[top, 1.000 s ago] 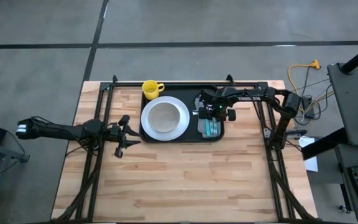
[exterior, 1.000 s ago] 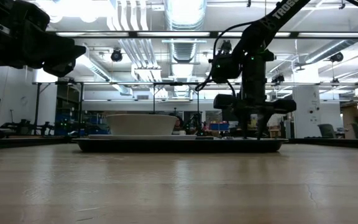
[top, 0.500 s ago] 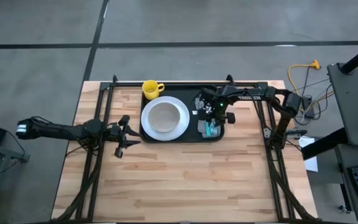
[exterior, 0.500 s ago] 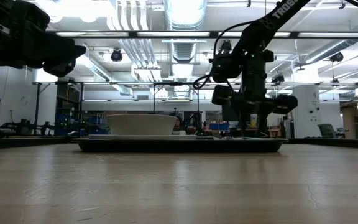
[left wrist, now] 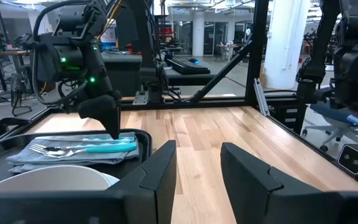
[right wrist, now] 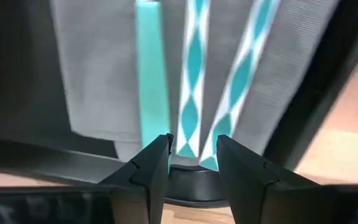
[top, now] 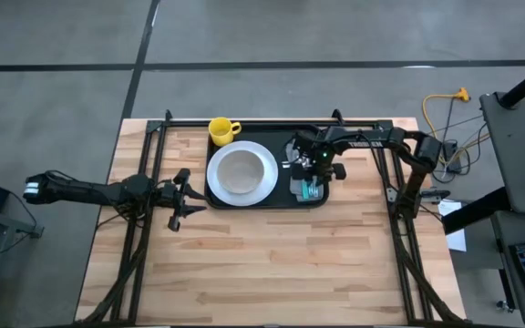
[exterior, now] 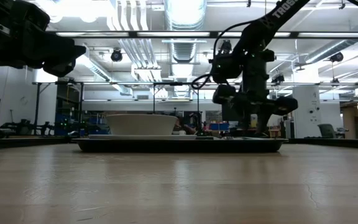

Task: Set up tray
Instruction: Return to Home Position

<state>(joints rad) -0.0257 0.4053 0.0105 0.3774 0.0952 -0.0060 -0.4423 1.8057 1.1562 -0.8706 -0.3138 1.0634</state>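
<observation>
The black tray [top: 276,135] lies at the table's far middle. On it rest a white plate [top: 241,173], a yellow mug [top: 223,130] at its far left corner, and a grey folded napkin [top: 310,189] on its right part. Three teal-handled pieces of cutlery [right wrist: 149,74] lie side by side on the napkin [right wrist: 98,74]. My right gripper [right wrist: 193,158] is partly open and closing at the handles' ends, fingers pointing down; it shows as well in the high view [top: 309,176]. My left gripper [top: 186,199] waits open, left of the tray.
Bare wooden table [top: 272,264] spreads over the whole near half. Black frame rails run along the table's far edge [top: 272,121] and down both sides. In the low view the plate [exterior: 140,124] stands above the tray's rim [exterior: 179,145].
My right gripper has risen a little from the napkin and tipped slightly while staying over the tray's right part. The cutlery and napkin lie as before.
</observation>
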